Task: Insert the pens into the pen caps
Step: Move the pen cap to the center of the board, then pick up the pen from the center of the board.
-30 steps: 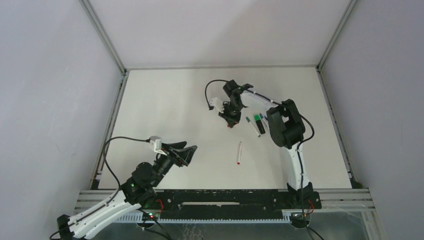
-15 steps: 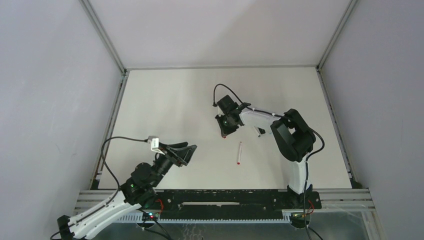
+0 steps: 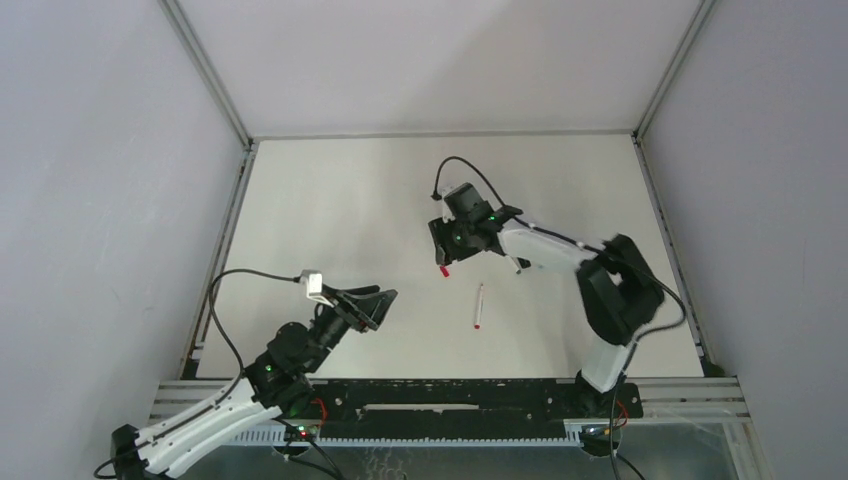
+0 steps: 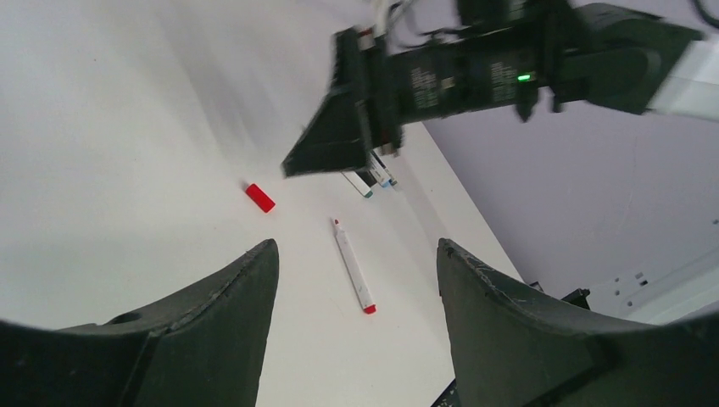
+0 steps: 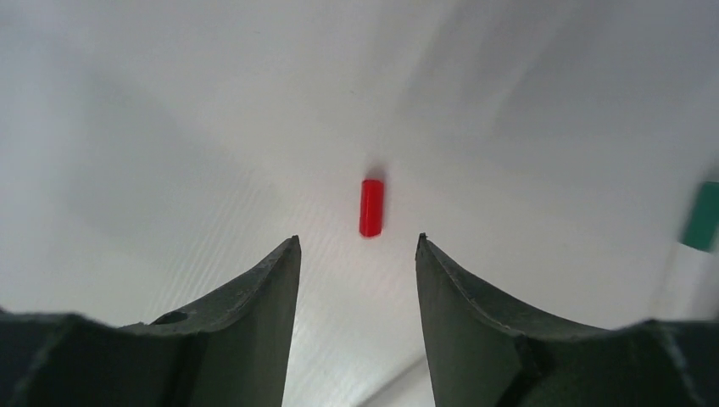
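Right gripper [image 5: 356, 242], jaws apart, sits just short of the red pen cap [image 5: 370, 207], apparently clear of it; left gripper [image 4: 356, 244] likewise spread, empty.

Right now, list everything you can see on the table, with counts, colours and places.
red cap: one, red, on the table just beyond the open right gripper.
red-ended pen: one, white barrel, lying alone nearer the arm bases than the cap.
other pens: at least two, pale barrels, partly hidden behind the right gripper.
green item: one, blurred at the right wrist view's edge; unidentifiable.
table: one, white.
left gripper: one, black, open, empty, near-left.
right gripper: one, black, open, by the red cap.
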You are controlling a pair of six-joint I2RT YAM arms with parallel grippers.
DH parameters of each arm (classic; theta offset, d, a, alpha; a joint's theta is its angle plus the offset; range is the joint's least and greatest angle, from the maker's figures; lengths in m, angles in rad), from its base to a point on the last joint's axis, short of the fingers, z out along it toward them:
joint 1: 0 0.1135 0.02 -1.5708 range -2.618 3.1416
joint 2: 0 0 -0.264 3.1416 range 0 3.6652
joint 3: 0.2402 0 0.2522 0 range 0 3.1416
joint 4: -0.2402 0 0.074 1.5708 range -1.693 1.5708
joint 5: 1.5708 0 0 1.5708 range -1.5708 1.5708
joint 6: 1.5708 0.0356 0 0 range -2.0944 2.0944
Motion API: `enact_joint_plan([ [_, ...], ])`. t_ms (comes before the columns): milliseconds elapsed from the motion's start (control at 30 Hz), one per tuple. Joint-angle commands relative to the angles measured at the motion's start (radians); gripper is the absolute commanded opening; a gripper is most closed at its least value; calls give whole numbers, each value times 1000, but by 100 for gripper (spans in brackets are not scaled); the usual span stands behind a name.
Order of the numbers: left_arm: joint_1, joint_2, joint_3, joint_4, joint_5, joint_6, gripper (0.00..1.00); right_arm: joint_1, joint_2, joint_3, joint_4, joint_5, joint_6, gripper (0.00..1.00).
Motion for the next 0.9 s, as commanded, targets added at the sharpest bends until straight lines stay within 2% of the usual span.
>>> enact_joint_plan([
  [0, -1, 32, 2, 74, 18, -21, 73, -17, -235, -57, 82, -31, -139, 59],
  [67, -1, 53, -3, 123, 32, -28, 77, -28, -327, -110, 108, -47, -192, 59],
  [100, -1, 68, -3, 140, 31, -37, 83, -36, -380, -140, 125, -60, -225, 59],
  [133, -1, 123, 2, 151, -5, -97, 100, -89, -537, -223, 148, -183, -369, 58],
  [200, -1, 167, 7, 157, -24, -154, 100, -184, -631, -256, 105, -388, -452, 59],
  [267, 0, 214, 16, 186, -15, -168, 100, -331, -708, -286, 85, -564, -441, 75],
  [300, -1, 238, 23, 197, -8, -174, 100, -376, -734, -306, 89, -649, -428, 80],
  [367, 0, 291, 48, 200, -4, -193, 98, -484, -770, -349, 119, -796, -397, 82],
  [467, -1, 392, 116, 163, -2, -229, 96, -581, -806, -397, 164, -891, -368, 82],
  [567, -3, 522, 226, 82, 25, -244, 91, -605, -811, -412, 171, -891, -365, 82],
  [667, -24, 698, 366, -35, 32, -242, 80, -617, -798, -412, 165, -887, -368, 82],
  [767, -76, 874, 539, -217, -37, -231, 71, -630, -788, -412, 159, -880, -376, 82],
  [867, -134, 1073, 731, -414, -125, -223, 70, -649, -788, -412, 154, -877, -383, 82],
])
